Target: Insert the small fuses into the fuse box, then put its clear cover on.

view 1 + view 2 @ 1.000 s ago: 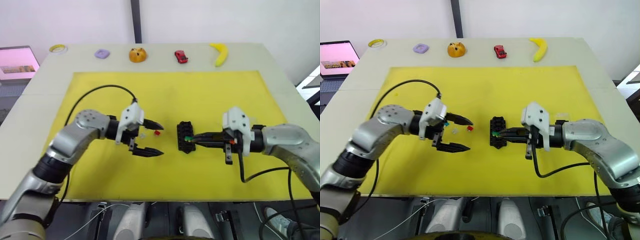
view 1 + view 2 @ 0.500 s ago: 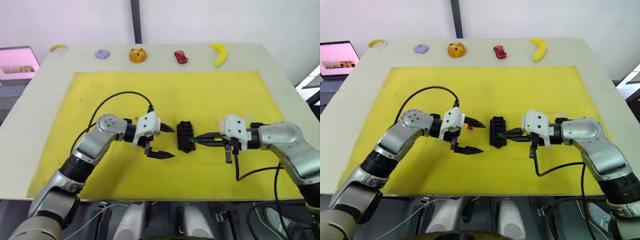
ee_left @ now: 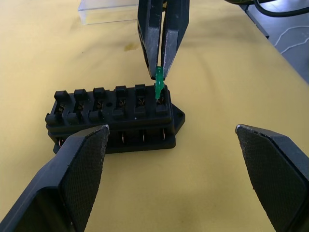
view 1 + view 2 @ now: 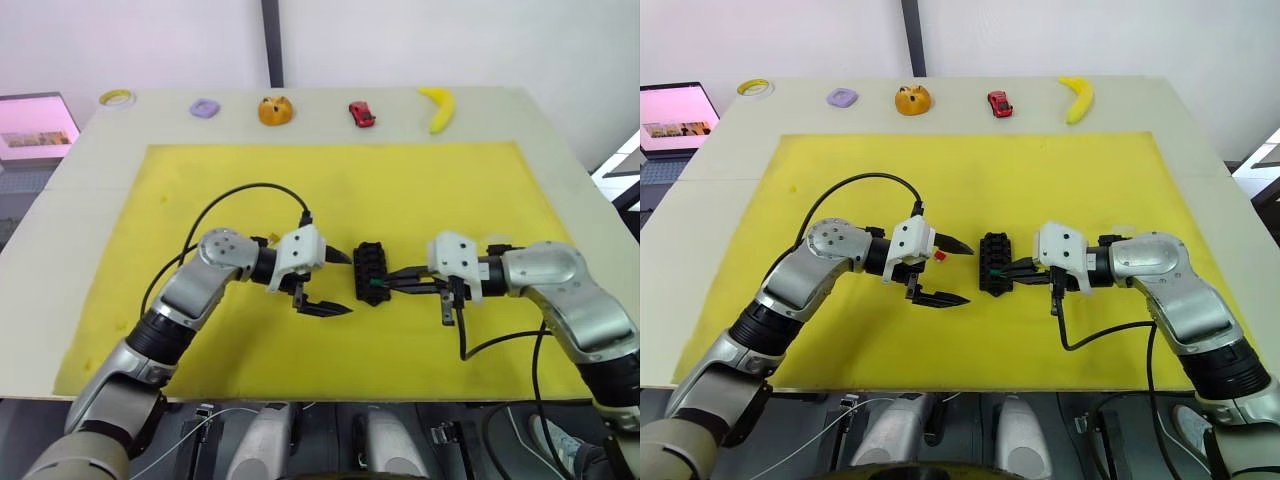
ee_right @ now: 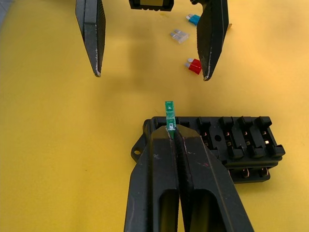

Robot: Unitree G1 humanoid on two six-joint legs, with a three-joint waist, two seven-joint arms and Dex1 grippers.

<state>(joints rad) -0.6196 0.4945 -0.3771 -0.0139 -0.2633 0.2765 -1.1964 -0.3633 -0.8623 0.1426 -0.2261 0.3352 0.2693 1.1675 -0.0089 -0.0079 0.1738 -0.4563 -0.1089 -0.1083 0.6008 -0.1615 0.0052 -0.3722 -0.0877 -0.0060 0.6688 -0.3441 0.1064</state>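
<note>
The right gripper [image 4: 1014, 271], pinched shut on a green fuse [image 3: 158, 86], has crept in from 3 o'clock – the fuse now touches the end slot of the black fuse box [image 4: 993, 263] mid-mat, so seating looks imminent. The left gripper [image 4: 951, 271] has closed in from 9 o'clock – jaws wide, empty, flanking the box – with loose fuses [image 5: 194, 65] beyond it

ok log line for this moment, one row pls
right claw: shut on green fuse, at end slot of fuse box | left claw: open, beside box | clear cover: off, on mat | other fuses loose

Silver-grey jointed arms, white wrist housings, looping black cables, black textured two-fingered tools.
</note>
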